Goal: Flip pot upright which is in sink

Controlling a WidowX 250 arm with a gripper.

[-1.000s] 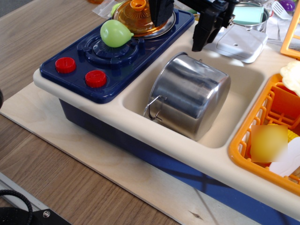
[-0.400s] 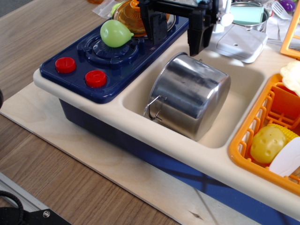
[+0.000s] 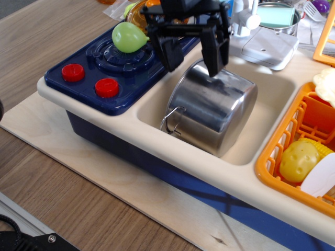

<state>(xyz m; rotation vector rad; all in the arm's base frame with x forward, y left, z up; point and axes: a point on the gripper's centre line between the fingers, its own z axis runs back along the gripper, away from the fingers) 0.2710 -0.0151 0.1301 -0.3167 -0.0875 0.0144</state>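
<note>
The shiny steel pot point(image 3: 214, 110) lies on its side in the cream sink point(image 3: 264, 94), its closed bottom turned to the front right and a wire loop handle at its lower left. My black gripper point(image 3: 192, 58) is open, its two fingers pointing down. It hangs just over the pot's upper back edge. The left finger is over the sink's left rim. The right finger point(image 3: 215, 52) is right at the pot's top wall; I cannot tell if it touches.
A navy stove point(image 3: 123, 60) with red knobs and a green pear-shaped toy point(image 3: 128, 36) lies left of the sink. An amber-lidded pan sits behind the gripper. A grey faucet base point(image 3: 267, 47) stands behind the sink. An orange dish rack point(image 3: 301, 151) holds a yellow toy at the right.
The gripper has moved left and down, from behind the sink to just over the pot's upper edge, with its fingers spread. The pot has not moved.
</note>
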